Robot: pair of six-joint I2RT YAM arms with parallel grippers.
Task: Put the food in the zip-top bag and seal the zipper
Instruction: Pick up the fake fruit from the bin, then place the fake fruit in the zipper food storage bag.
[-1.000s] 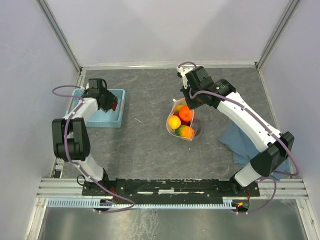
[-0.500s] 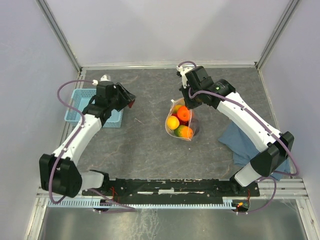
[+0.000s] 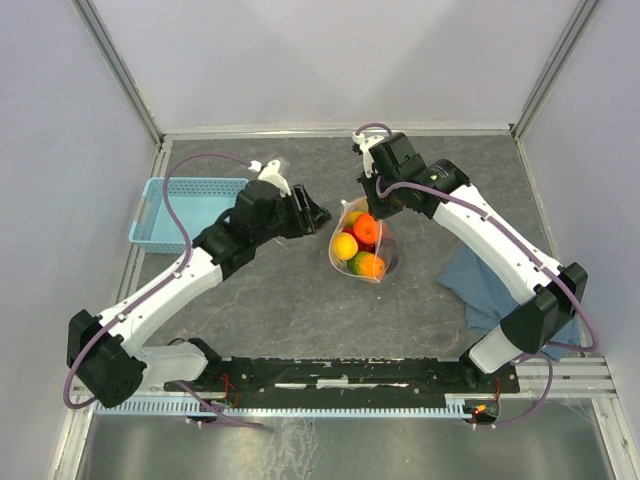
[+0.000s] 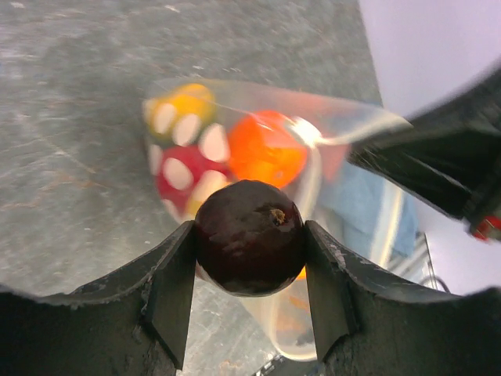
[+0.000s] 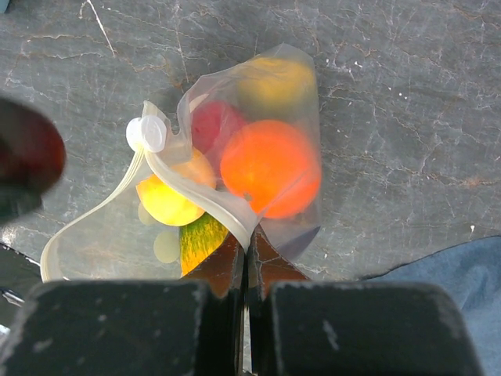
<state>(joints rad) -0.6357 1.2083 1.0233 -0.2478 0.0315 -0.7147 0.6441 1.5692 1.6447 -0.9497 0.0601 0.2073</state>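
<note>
The clear spotted zip-top bag [image 3: 362, 243] stands mid-table, its mouth held open. Inside it are an orange fruit [image 5: 270, 167], a yellow one [image 5: 168, 200], a red one [image 5: 213, 125] and a green-yellow one [image 5: 200, 239]. My right gripper [image 5: 249, 239] is shut on the pale zipper strip [image 5: 188, 188] at the bag's mouth, near its white slider [image 5: 146, 133]. My left gripper [image 4: 249, 251] is shut on a dark purple fruit [image 4: 249, 235] and holds it just left of the bag's mouth [image 4: 235, 149]. In the top view the left gripper [image 3: 318, 213] is beside the bag's upper left edge.
A light-blue perforated basket [image 3: 190, 213] stands at the back left. A blue cloth [image 3: 490, 285] lies to the right of the bag, under the right arm, and shows in the right wrist view [image 5: 462, 290]. Walls enclose the table on three sides.
My left arm has swung from the basket rightward to the bag, carrying the dark purple fruit. The right arm and the bag have stayed put.
</note>
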